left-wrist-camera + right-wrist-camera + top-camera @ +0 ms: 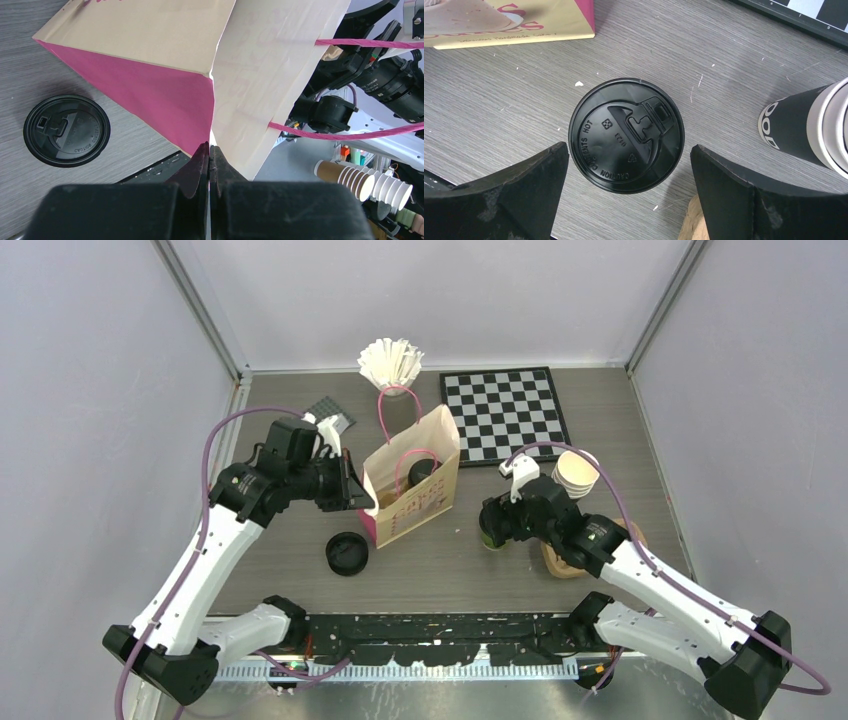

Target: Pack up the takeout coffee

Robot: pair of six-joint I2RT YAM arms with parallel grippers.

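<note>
Partly done: 1 cup [421,471] seems already inside the bag [412,508] at frame centre, its edge pinched by the shut left jaws, while the right jaws straddle, wide apart, a 2nd lidded cup [626,135] standing unpacked on the worktop [470,575].

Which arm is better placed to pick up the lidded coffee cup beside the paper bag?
Right. The right gripper hangs open directly over the coffee cup, with one finger on either side of it. The left gripper is shut on the edge of the paper bag, so it is occupied.
</note>
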